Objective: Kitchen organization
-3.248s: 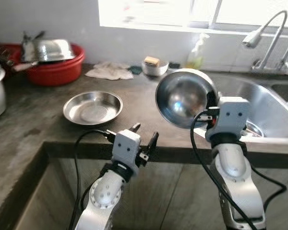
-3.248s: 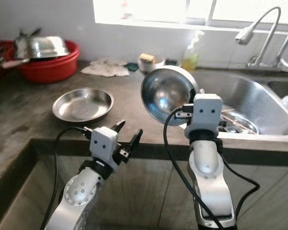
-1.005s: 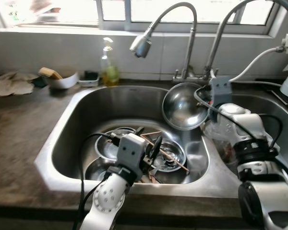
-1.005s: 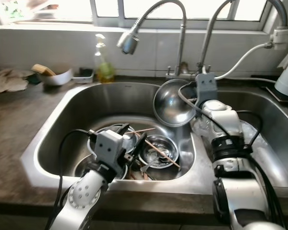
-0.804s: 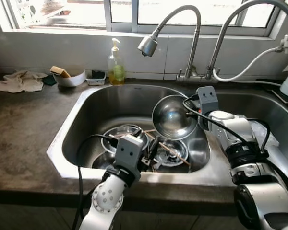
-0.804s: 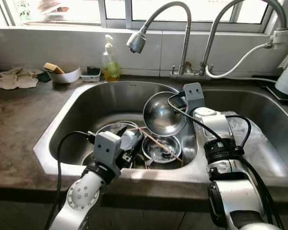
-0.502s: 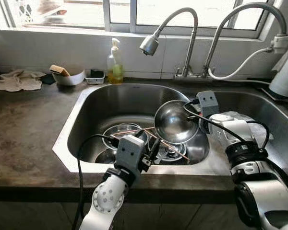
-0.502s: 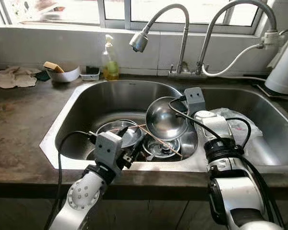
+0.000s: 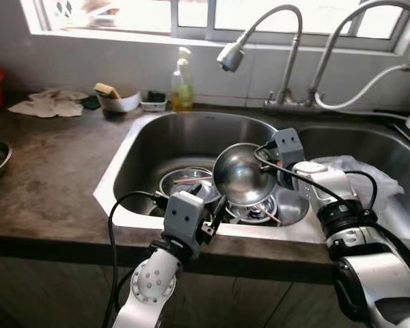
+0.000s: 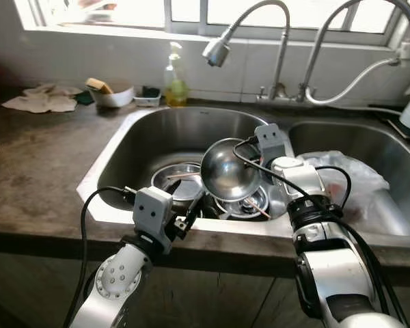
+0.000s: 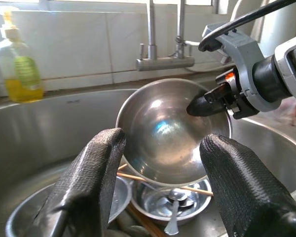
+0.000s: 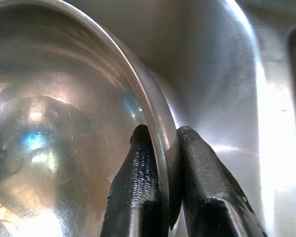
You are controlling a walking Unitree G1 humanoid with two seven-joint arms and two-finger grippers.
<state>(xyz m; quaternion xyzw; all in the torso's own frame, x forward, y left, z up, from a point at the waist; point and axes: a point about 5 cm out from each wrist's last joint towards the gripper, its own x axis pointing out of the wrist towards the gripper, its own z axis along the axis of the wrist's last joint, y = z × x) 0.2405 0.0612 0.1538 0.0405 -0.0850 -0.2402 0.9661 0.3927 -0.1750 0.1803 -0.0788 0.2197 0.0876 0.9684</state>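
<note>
A shiny steel bowl (image 9: 242,174) hangs tilted over the left sink basin (image 9: 143,137). My right gripper (image 12: 164,136) is shut on the bowl's rim, one finger inside and one outside. Under the bowl lie several steel dishes (image 9: 184,183), a smaller bowl with a spoon (image 11: 170,205) and chopsticks (image 11: 153,178). My left gripper (image 9: 208,198) is open at the sink's front edge, just short of the bowl (image 11: 172,131), with nothing between its fingers.
Two faucets (image 9: 232,55) arch over the sink and a soap bottle (image 9: 182,82) stands behind it. A white bowl with a sponge (image 9: 116,101) and a cloth (image 9: 48,104) lie on the dark counter. A plastic bag (image 9: 365,178) sits in the right basin.
The view has swung from the counter to the sink and still shifts. My right gripper keeps the bowl and has brought it low over the dishes. The left gripper stays open.
</note>
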